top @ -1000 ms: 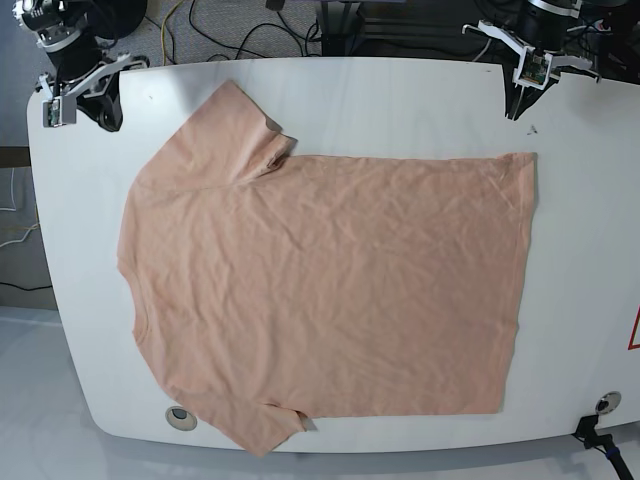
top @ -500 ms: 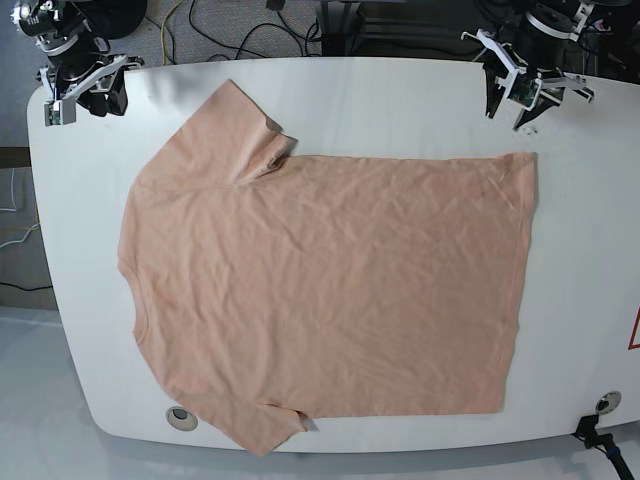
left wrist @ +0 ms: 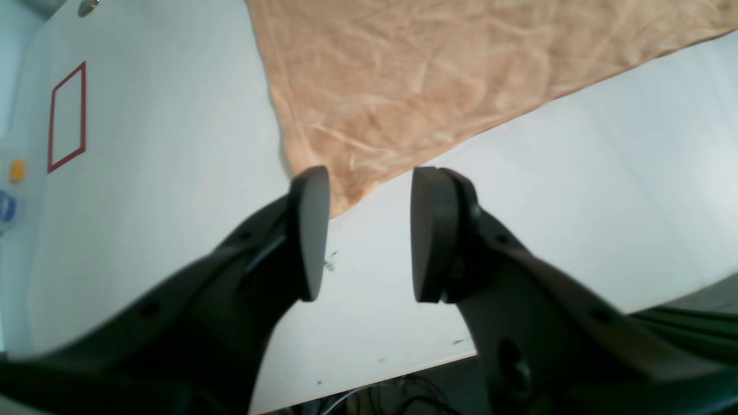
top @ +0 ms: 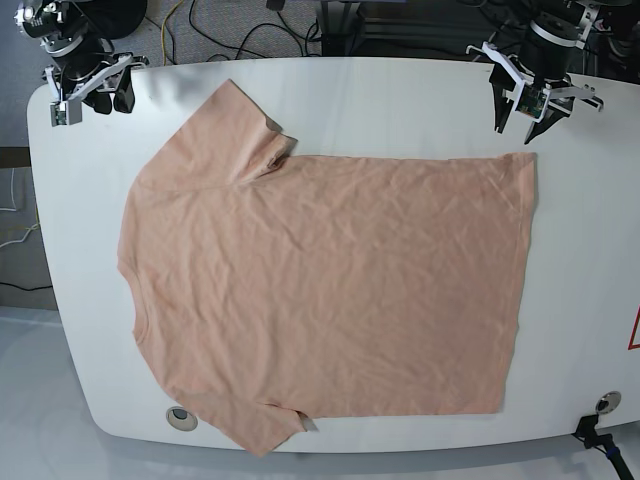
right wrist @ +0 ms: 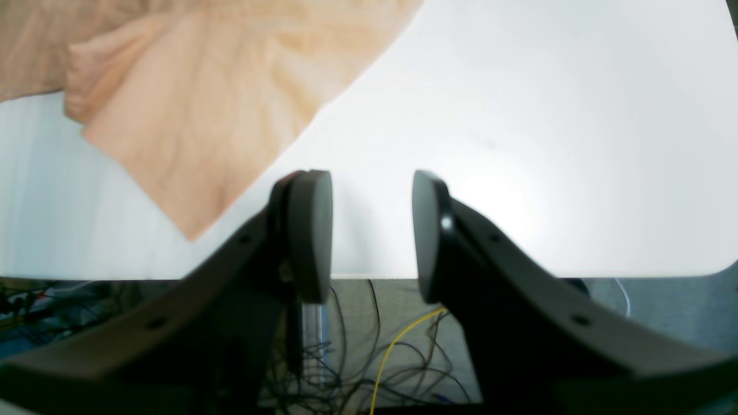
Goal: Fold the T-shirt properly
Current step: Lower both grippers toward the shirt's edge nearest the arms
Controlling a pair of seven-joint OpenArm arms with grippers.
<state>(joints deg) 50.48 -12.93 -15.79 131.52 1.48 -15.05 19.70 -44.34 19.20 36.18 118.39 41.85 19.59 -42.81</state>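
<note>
T-shirt (top: 320, 285) flat on worktop (top: 400, 100), no fold yet; left claw (top: 527, 112) & right claw (top: 88, 92) parted, empty, near T-shirt's far corners.

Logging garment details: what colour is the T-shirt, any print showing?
Plain peach-pink T-shirt, no print showing; clearest in the base view.
</note>
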